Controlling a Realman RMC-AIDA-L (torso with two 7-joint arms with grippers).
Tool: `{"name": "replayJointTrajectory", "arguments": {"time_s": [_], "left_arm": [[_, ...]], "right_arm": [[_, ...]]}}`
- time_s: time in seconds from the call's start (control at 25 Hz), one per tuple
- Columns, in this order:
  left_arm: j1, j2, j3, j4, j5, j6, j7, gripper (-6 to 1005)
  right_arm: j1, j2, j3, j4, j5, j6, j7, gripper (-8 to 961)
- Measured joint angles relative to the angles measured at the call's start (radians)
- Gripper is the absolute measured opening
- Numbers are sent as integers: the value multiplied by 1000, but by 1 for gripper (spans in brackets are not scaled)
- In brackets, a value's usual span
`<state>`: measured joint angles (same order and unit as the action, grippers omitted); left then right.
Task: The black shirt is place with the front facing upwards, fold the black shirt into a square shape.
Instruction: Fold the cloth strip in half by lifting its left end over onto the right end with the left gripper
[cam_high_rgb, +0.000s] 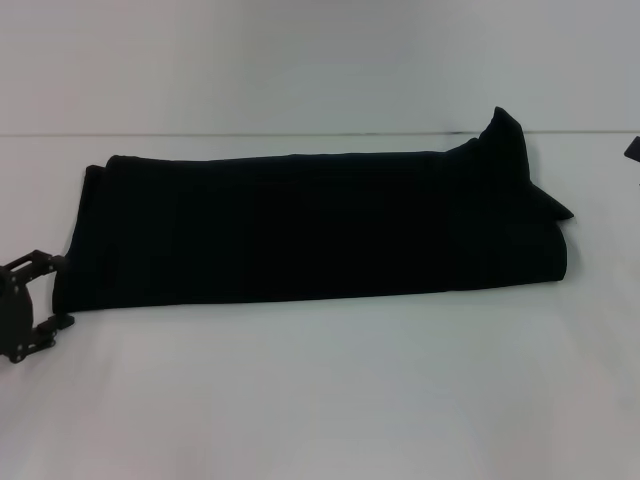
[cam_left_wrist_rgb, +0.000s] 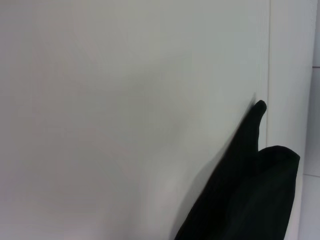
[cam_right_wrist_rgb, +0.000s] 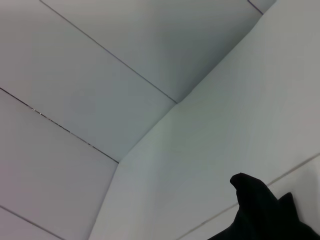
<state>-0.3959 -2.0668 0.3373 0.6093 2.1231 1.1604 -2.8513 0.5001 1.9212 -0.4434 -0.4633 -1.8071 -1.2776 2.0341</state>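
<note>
Right now the black shirt lies across the middle of the white surface as a long, narrow band, folded lengthwise, with no lettering showing. Its end on my right side is untidy: a peak of cloth stands up there and a small corner pokes out past the edge. My left jaws sit low beside the shirt's left end, released and holding nothing, the fingers spread just off the hem or perhaps brushing it; I cannot tell which. Of my right jaws only a dark sliver shows at the far right edge of the head view, well clear of the cloth, and I cannot tell whether they are released or clenched. To my mind the remaining work is to bring the band's ends together into a square, and that is where it could go wrong. If I pinch only the top layer at the left end, the layers may slide apart and the lengthwise fold open up as I lift. The standing peak on the right may get trapped under the fold and leave a lump, so the result comes out skewed rather than square. Dragging instead of lifting could bunch the whole band along the smooth surface.
</note>
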Motion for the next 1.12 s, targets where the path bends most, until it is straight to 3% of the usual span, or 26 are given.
{"name": "replayJointTrajectory", "arguments": {"time_s": [0.48,0.76,0.88,1.12], "left_arm": [[-43,2,3,-28,0,-31,17,734],[-118,1,-8,-31,-72,3,191,729],[-103,5,-8,-32,-116,40,239,726],[-32,8,-8,-38,-76,37,200,722]], "right_arm": [[1,-1,0,0,0,12,0,852],[0,-1,0,1,0,15,0,852],[-1,-1,0,2,0,20,0,852],[-9,0,0,6,0,33,0,852]]}}
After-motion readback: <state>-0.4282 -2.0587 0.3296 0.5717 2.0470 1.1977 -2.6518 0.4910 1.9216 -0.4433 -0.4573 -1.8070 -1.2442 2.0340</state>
